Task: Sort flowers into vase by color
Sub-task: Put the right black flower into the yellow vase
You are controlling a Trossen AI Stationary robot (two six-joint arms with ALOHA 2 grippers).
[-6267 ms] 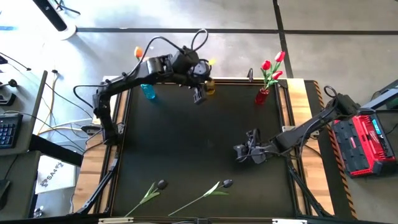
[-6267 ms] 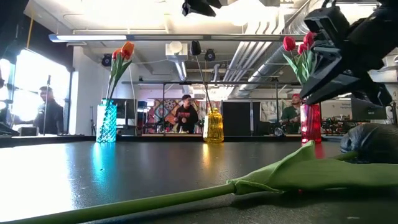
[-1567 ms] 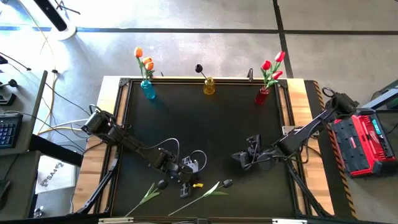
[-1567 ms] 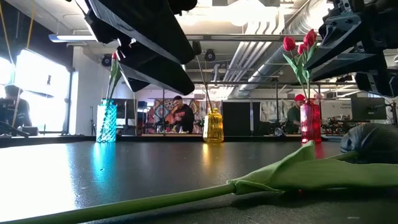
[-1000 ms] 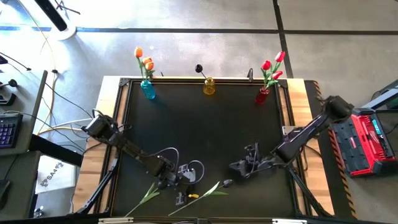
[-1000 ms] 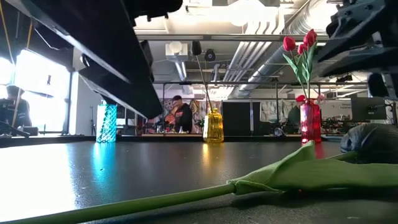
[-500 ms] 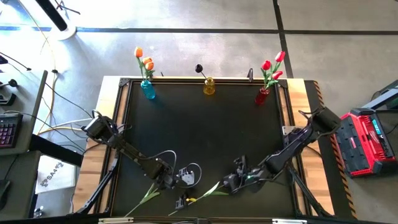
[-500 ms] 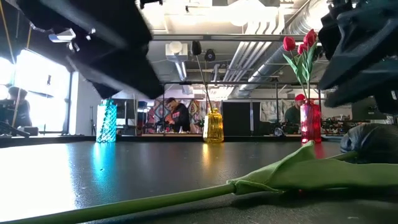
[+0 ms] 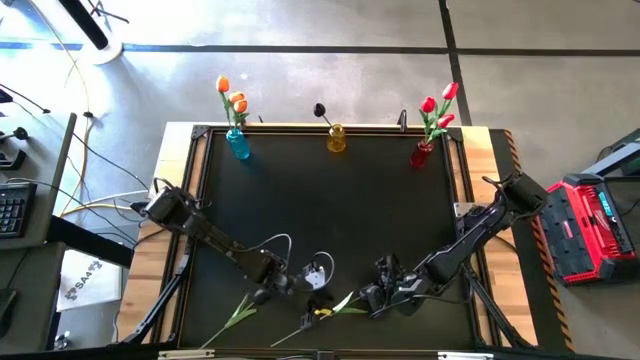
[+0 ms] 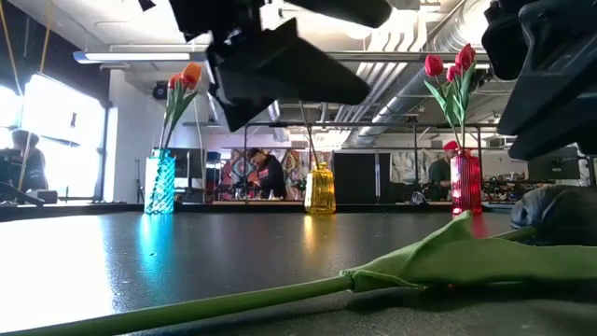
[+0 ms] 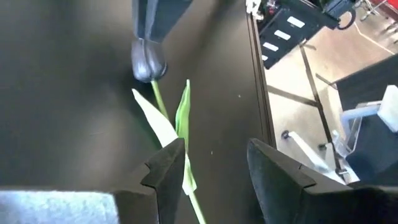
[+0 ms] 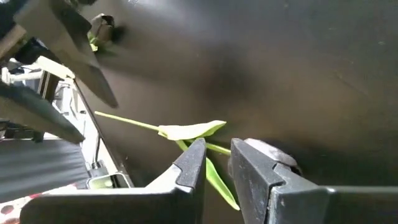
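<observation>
Two black flowers lie flat near the table's front edge. One has my two grippers at it; the other lies alone to its left. My left gripper is open over the first flower's stem, which runs between its fingers beside a leaf. My right gripper hovers by the head with a narrow gap, a leaf showing below it. At the far edge stand the blue vase with orange flowers, the yellow vase with one black flower, and the red vase with red ones. My left gripper slants down from the table's left, its fingers across the stem; I cannot tell whether they touch it. My right gripper slants down from the table's right near the flower's head end; I cannot tell whether its fingers touch the leaf.
The table's raised rim borders the black top. The wide middle of the black table top lies bare between the vases and the grippers. In the low view the flower's leaf lies close in front, and people show in the room behind.
My right gripper has come toward the near edge and the table's left, down to the flower's head. My left gripper has shifted a little toward the table's right along the stem and tipped. Both flowers lie as before.
</observation>
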